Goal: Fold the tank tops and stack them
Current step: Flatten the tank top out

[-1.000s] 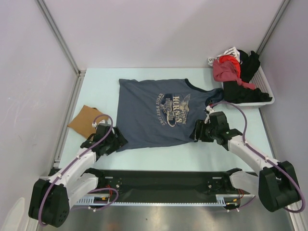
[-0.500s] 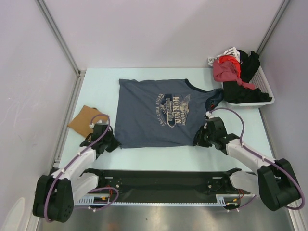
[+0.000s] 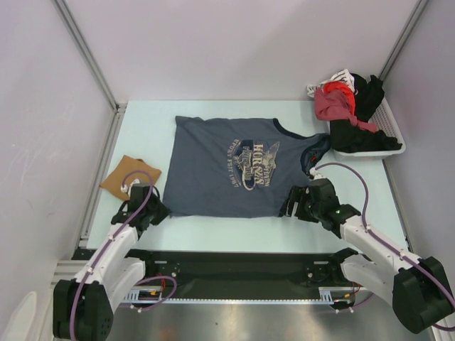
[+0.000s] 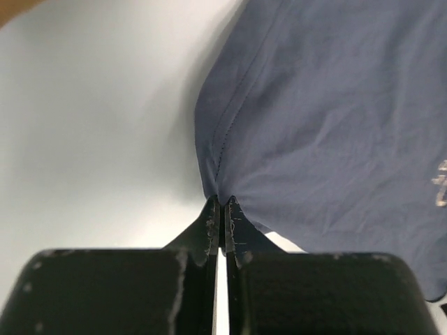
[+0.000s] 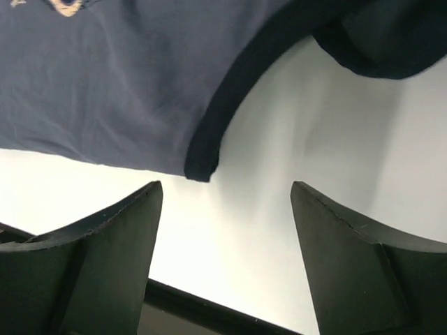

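the pale green table (image 3: 146, 128) carries a blue tank top (image 3: 227, 174) spread flat at its middle, print up, neck toward 3 o'clock. a tan top (image 3: 122, 176) lies as a small flat square at 9 o'clock, near it but apart. a white tray (image 3: 393, 135) sits at the 2 o'clock corner.

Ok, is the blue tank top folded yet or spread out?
Spread out, not folded: the blue tank top lies flat with its print showing. The left gripper pinches one corner; the right gripper is open beside it.

The slate-blue tank top (image 3: 227, 170) lies spread flat, print up, the folded tan tank top (image 3: 119, 175) left of it.
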Available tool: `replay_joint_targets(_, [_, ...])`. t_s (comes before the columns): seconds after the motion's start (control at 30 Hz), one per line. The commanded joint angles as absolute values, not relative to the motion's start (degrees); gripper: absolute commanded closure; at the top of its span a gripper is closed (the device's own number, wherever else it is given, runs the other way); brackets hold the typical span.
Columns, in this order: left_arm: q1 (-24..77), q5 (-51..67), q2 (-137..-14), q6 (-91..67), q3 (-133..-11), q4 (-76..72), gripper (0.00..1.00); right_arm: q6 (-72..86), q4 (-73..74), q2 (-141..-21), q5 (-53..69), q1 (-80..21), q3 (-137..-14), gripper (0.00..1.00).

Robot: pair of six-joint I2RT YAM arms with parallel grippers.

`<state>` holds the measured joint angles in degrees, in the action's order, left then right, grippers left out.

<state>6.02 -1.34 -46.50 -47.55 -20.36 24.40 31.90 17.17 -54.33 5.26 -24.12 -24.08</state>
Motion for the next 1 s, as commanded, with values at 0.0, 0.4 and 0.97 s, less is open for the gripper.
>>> replay_joint_targets(0.0, [5.36, -3.16, -48.78, -47.72, -20.83, 25.14, 0.98, 33.92, 17.49, -53.79, 0.10, -24.26, -24.08, 0.20])
replay_joint_targets(0.4, [4.31, -4.57, -47.46, -47.64, -22.06, 25.58, 0.98, 40.07, 3.43, -64.13, -0.53, -15.12, -27.24, 0.06])
replay_joint_targets(0.97, [0.88, -3.16, -47.02, -46.32, -22.41, 24.96, 0.98, 42.90, 1.85, -65.77, -19.16, -5.04, -24.79, 0.42])
